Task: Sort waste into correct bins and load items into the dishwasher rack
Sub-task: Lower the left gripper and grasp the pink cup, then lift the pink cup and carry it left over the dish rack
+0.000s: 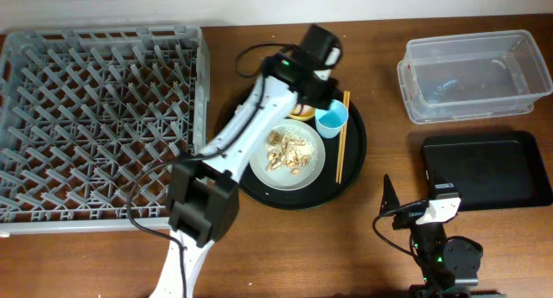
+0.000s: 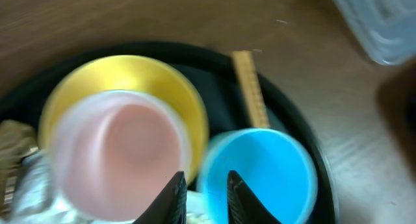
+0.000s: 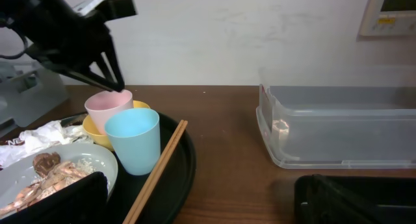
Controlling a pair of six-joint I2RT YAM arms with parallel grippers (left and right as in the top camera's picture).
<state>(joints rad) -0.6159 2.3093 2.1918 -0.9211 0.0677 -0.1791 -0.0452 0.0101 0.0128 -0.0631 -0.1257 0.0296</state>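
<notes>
Left tool [image 2: 205,188], fingers nearly together, at the rim of a small pink plastic cup [image 2: 120,152] inside a round yellow bowl [image 2: 130,74]; whether it grips is unclear. Best lifted straight up, clear of the light-blue cup [image 2: 260,172] just beside.

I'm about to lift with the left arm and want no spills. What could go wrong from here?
The left gripper sits at the rim of the pink cup, which stands in the yellow bowl; lifting might drag or tip the bowl. The light-blue cup stands close beside the gripper; a sideways move could knock it onto the chopsticks.
</notes>
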